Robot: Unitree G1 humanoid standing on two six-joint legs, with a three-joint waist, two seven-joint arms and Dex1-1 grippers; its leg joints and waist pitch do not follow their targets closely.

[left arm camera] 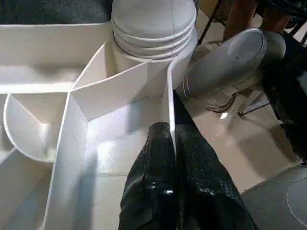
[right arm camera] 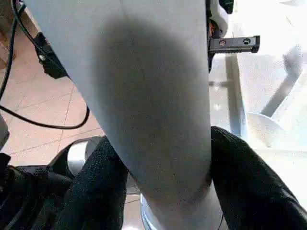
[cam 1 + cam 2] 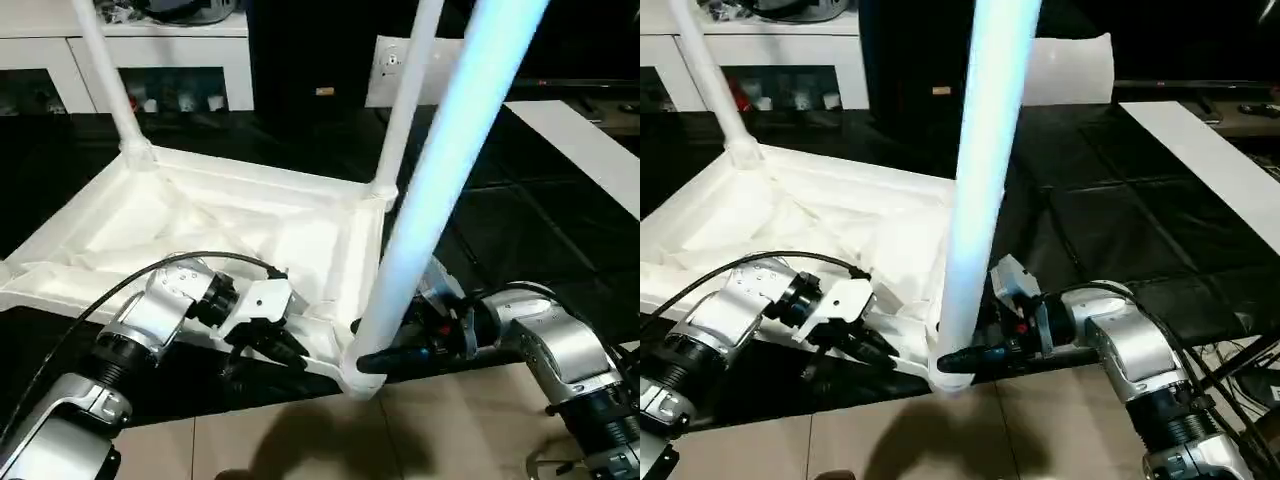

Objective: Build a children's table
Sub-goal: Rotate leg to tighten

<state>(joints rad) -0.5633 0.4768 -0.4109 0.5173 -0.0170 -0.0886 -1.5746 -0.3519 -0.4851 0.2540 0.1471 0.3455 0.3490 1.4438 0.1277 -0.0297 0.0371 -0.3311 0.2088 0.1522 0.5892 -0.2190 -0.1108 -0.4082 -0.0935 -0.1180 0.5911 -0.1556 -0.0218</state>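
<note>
Tabletop [image 3: 200, 225] laid upside down on black-covered table, two far legs [image 3: 405, 100] already seated. Near leg [image 3: 440, 190] stood in near corner socket [image 3: 365, 380]. Tabletop rim pinched by closed left gripper [image 1: 172, 143]. Leg base flanked by right gripper [image 2: 158, 191] fingers, grip not confirmed. Next judged: leg twisted or pressed home while rim is steadied.

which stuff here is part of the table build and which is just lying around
Part of the job:
- upturned white table top
- near leg in its corner socket, right hand around its base
- two far legs already in
- left hand pinching the top's rim

Just lying about:
- white cabinet
- white bag
- cables
</note>
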